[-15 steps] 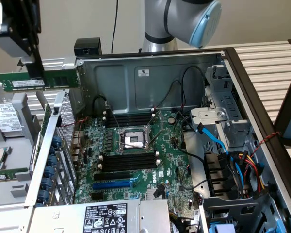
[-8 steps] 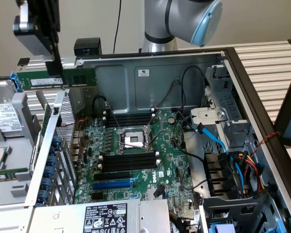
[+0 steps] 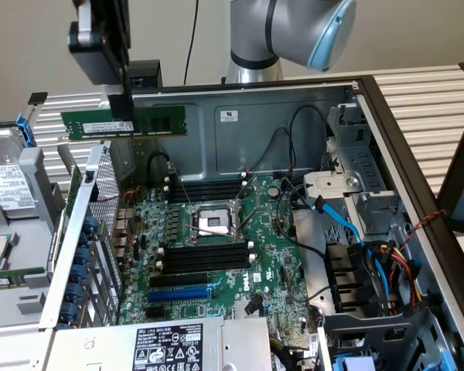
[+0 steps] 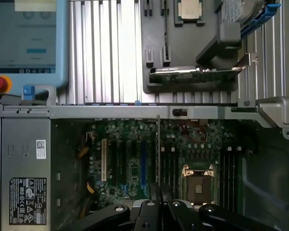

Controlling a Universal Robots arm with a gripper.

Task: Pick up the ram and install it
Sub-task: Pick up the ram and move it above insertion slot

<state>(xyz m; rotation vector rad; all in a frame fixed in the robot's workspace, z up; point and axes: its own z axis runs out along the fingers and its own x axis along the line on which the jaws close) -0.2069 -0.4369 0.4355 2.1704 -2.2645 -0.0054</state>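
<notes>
Fingers [image 3: 122, 106] pinch the ram [image 3: 151, 121] high above the motherboard [image 3: 278, 267].

Wall [image 3: 31, 46] — plain beige, evenly lit, one black cable [image 3: 192, 39] hanging down it. Table [image 3: 429, 93] — ribbed grey metal slats, showing at both sides of the exterior view.

Grey arm [image 3: 290, 27], blue cap [image 3: 329, 40], black claw [image 3: 122, 114]

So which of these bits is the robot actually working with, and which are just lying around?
Part of the job: the pincer, shut on the ram above the open case; the black slots on the motherboard.
Just lying about: the hard drive, the blue cable, the processor chip, the tablet.
</notes>
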